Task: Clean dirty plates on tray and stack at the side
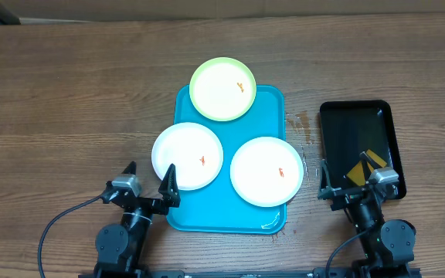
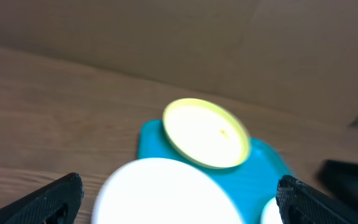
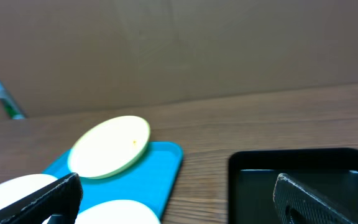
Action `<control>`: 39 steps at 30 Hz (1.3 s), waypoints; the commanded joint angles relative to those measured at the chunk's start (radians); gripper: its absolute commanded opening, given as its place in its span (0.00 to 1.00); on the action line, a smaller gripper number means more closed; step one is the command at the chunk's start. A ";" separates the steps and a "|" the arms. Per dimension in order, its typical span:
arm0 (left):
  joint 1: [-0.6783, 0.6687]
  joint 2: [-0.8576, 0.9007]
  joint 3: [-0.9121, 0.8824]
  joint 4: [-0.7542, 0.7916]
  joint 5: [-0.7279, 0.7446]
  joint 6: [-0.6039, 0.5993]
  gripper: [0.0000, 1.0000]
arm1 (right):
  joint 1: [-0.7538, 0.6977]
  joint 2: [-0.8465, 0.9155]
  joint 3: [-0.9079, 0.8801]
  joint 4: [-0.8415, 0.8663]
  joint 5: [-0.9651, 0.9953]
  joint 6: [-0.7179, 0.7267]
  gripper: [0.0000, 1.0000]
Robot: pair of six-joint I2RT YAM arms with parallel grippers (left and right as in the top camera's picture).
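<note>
The turquoise tray [image 1: 238,116] lies mid-table. On it are three plates, each with a small orange smear: a yellow-green plate [image 1: 222,89] at the far end overhanging the rim, a white plate [image 1: 187,155] overhanging the left rim, and a white plate [image 1: 266,171] at the near right. My left gripper [image 1: 150,175] is open and empty, raised at the near side, just left of the left white plate [image 2: 166,193]. My right gripper [image 1: 346,174] is open and empty, near the front, right of the tray. The wrist views also show the yellow-green plate [image 2: 207,132] [image 3: 110,147] and tray [image 2: 266,174] [image 3: 148,174].
A smaller glossy black tray [image 1: 359,147] lies at the right, with a yellow and black item [image 1: 368,164] in its near part; it also shows in the right wrist view [image 3: 303,168]. A brown wall stands behind the wooden table [image 1: 68,100].
</note>
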 commanded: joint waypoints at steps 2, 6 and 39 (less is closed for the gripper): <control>0.004 -0.002 -0.003 0.013 0.097 -0.282 1.00 | -0.008 -0.006 -0.010 0.015 -0.126 0.099 1.00; 0.004 -0.002 0.000 0.068 0.154 -0.296 1.00 | -0.008 -0.006 0.001 0.020 -0.206 0.167 1.00; 0.003 1.229 1.466 -1.095 0.455 0.038 1.00 | -0.032 1.225 1.338 -1.126 -0.086 0.193 1.00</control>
